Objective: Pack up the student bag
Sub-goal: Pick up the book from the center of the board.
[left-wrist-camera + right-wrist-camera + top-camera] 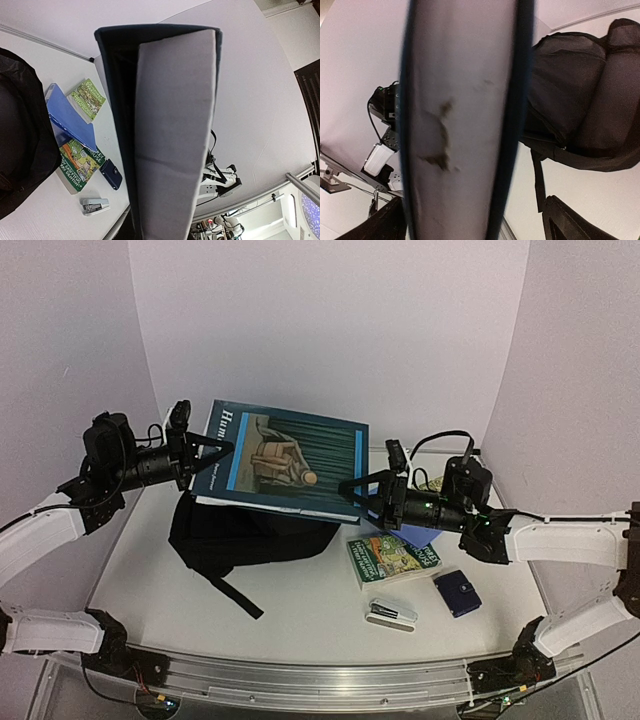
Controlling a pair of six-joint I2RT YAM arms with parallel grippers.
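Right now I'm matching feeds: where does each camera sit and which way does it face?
Top: above, behind the bases, looking down; both arms, book over bag.
Left wrist: on left gripper, facing along book toward right arm; own fingers unclear.
Right wrist: on right gripper, facing along book toward bag; own fingers show.
Shared: book, bag.

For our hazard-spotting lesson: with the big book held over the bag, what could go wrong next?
Only the left gripper clamps the large blue book, at one edge; the right gripper stands open around its corner, so it could sag or slip. The student bag lies slumped beneath; the book may land on top.
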